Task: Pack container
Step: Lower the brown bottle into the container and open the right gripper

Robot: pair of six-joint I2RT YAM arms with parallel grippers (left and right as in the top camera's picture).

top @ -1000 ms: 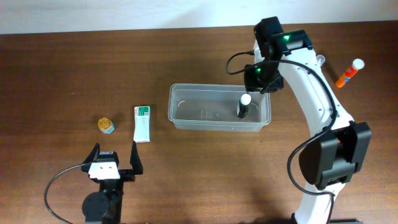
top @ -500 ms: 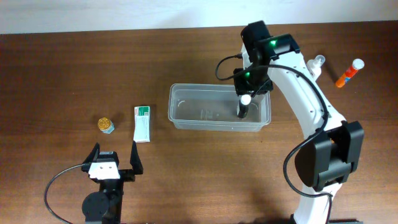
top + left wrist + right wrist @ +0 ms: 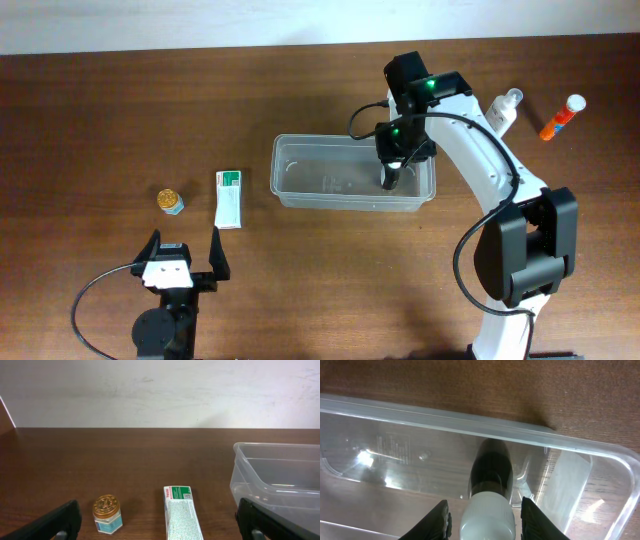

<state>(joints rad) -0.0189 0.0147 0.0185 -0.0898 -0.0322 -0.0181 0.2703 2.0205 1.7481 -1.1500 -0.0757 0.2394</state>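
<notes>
Roughly at the middle of the brown wooden counter [image 3: 120,110] sits the container [image 3: 318,168], a clear rectangular tub with rounded corners, its long sides running from 9 to 3 o'clock. At its 3 o'clock end a black bottle with a white cap [image 3: 389,180] stands upright on the tub floor, close to the end wall.

The right arm reaches over the tub's 12 o'clock rim, and the right claw [image 3: 486,505] hangs directly over that bottle. In the right wrist view its fingers [image 3: 440,520] are parted and flank the white cap, one on each side, with a thin sliver of the tub showing between each finger and the cap. They pinch nothing.

The left claw [image 3: 185,252] rests near the counter's 7 o'clock edge, spread wide with nothing between its fingers, facing 12 o'clock.

Ahead of it lie two things, well apart from the tub's 9 o'clock end. One is a small jar with a gold lid [image 3: 170,201]. The other, just at the jar's 3 o'clock, is a green-and-white carton [image 3: 229,198] lying flat, between the jar and the tub.

At the tub's 2 o'clock, beyond the right arm, a small white bottle [image 3: 505,108] stands on the counter. An orange tube with a white cap [image 3: 561,117] lies near it, further towards 3 o'clock.
</notes>
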